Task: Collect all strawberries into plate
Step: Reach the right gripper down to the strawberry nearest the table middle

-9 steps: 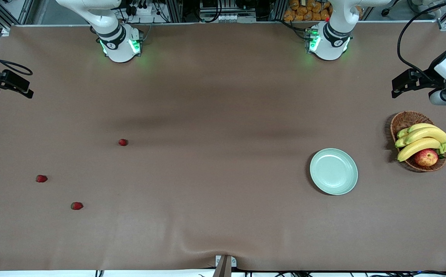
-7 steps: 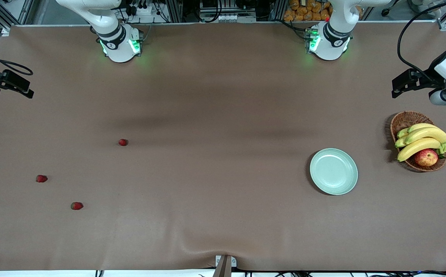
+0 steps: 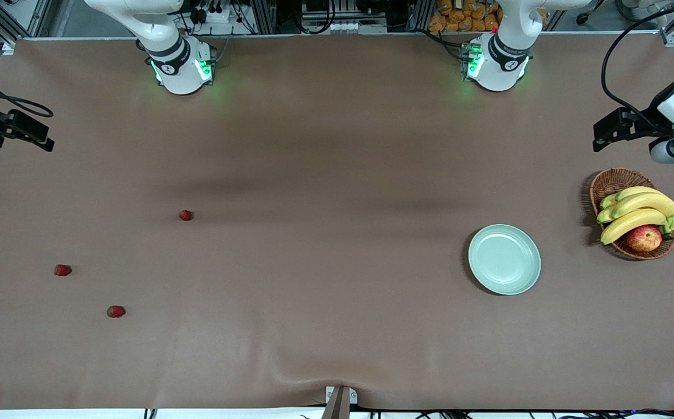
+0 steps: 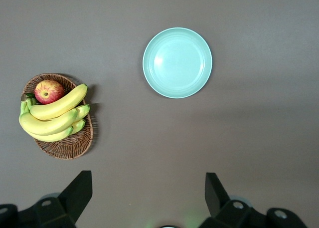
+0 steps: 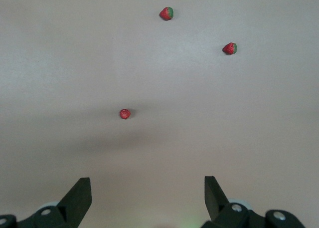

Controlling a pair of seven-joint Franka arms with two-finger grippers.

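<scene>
The three tiny red strawberries [image 3: 185,215] [image 3: 62,270] [image 3: 116,311] lie toward the right arm's end of the table, well apart from the pale mint-green round plate [image 3: 504,259]. The right gripper [image 5: 144,200], wide open and empty, is nearer them; the left gripper [image 4: 147,200], equally open and empty, hangs near the plate.

Front view: we look down from high across the table, facing both bases.
Left wrist view: high over the plate [image 4: 177,62]; shared.
Right wrist view: high over the strawberries [image 5: 124,114]; shared.
</scene>
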